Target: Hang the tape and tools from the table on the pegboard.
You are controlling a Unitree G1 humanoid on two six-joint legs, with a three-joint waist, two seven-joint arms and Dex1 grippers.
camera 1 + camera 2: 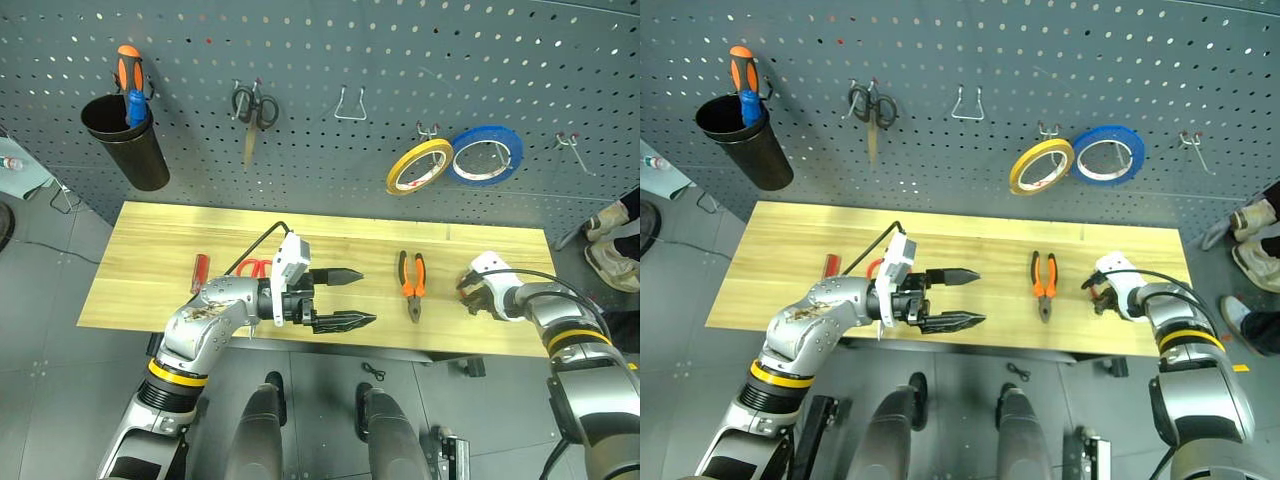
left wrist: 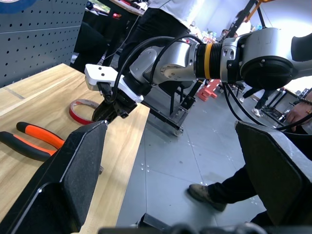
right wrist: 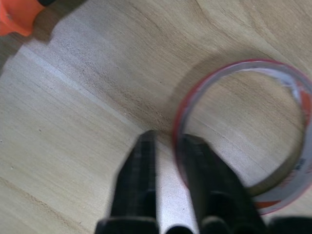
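- Standing in the black cup (image 1: pixel 128 140) on the dark blue-grey pegboard (image 1: pixel 330 60): two screwdrivers, orange and blue
- Two tape rolls hang, yellow and blue
- Right gripper (image 3: pixel 168 146) closing on the thin red tape ring (image 3: pixel 292 102) on the plank table (image 1: pixel 150 260); left gripper (image 1: pixel 345 297) wide, empty

1. Left arm (image 1: pixel 205 325): silver-grey metal shell, scuffed with brownish rust-like flecks on the forearm.
2. A yellow band edged in black rings the left arm's lower segment (image 1: pixel 172 374).
3. A black cable (image 1: pixel 262 238) arcs from the left forearm to a white box-shaped camera housing (image 1: pixel 291 262) on the wrist.
4. Left gripper (image 1: pixel 345 297): two black fingers tapering to pointed tips; in the left wrist view their inner pads (image 2: pixel 80 173) are flat, matte and finely textured.
5. Right arm (image 1: pixel 580 375): the same silver-grey shell, with a matching yellow, black-edged band (image 1: pixel 570 342).
6. Right wrist: white rounded housing (image 1: pixel 490 266), black cabling looping along the forearm (image 2: pixel 161 44).
7. Right gripper (image 3: pixel 168 146): two slim black fingers.
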